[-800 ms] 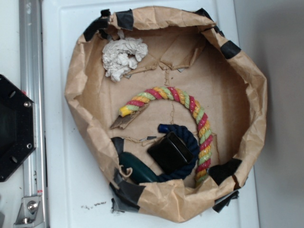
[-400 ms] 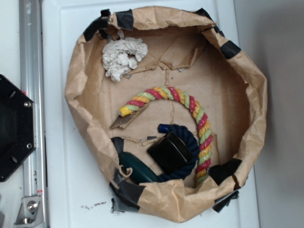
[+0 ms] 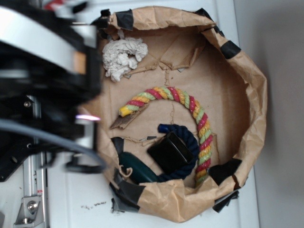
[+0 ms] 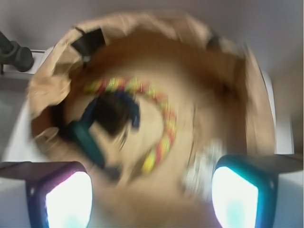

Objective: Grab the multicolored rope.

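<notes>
Paper-walled enclosure (image 3: 259, 95): multicolored rope (image 3: 190, 102) arcs centrally inside. Crumpled wad (image 3: 122, 57) upper left; dark rope (image 3: 190, 156) and box (image 3: 170, 152) below, inside the arc.

surface: a white table (image 3: 71, 190) lay under everything — dark specks near its lower edge | left: a metal rail (image 3: 33, 190) ran along the side | right: a grey strip of floor (image 3: 280, 114) | light: even — soft shadows

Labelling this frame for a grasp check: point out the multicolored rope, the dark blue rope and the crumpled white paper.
multicolored rope (image 3: 183, 97): exterior view, top of its arch.
dark blue rope (image 3: 191, 142): exterior view, right side of its curve.
crumpled white paper (image 3: 122, 58): exterior view, middle of the wad.
</notes>
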`<state>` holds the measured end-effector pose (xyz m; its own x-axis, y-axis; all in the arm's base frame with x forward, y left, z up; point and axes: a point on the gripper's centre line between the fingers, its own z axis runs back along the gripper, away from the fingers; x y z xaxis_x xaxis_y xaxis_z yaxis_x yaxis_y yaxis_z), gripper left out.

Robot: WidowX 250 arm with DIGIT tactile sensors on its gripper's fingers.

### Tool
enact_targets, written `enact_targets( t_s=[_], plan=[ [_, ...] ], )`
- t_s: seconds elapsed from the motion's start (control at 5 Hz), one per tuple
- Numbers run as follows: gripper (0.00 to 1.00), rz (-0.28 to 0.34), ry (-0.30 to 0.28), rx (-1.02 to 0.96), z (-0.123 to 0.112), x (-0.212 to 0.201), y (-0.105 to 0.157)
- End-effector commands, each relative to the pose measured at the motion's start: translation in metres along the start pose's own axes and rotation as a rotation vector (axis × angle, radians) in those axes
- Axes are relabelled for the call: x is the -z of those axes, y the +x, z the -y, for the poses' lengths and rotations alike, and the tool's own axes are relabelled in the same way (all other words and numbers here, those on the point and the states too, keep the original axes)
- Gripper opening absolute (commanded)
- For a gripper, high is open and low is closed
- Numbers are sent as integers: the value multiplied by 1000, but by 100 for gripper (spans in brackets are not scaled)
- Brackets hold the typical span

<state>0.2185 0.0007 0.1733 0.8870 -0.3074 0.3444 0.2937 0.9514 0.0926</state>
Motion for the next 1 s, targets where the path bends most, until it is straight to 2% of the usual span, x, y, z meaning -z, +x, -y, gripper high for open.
enact_targets(
  t_s=[0.0,0.2,0.6,0.8],
  plan=[
    [100,-15,15,318,-3,85,62],
    [100,-71,23,370,-3,112,61],
    [100,-175,-5,497,-3,154,25],
    [100,-175,-38,510,-16,157,23]
  ],
)
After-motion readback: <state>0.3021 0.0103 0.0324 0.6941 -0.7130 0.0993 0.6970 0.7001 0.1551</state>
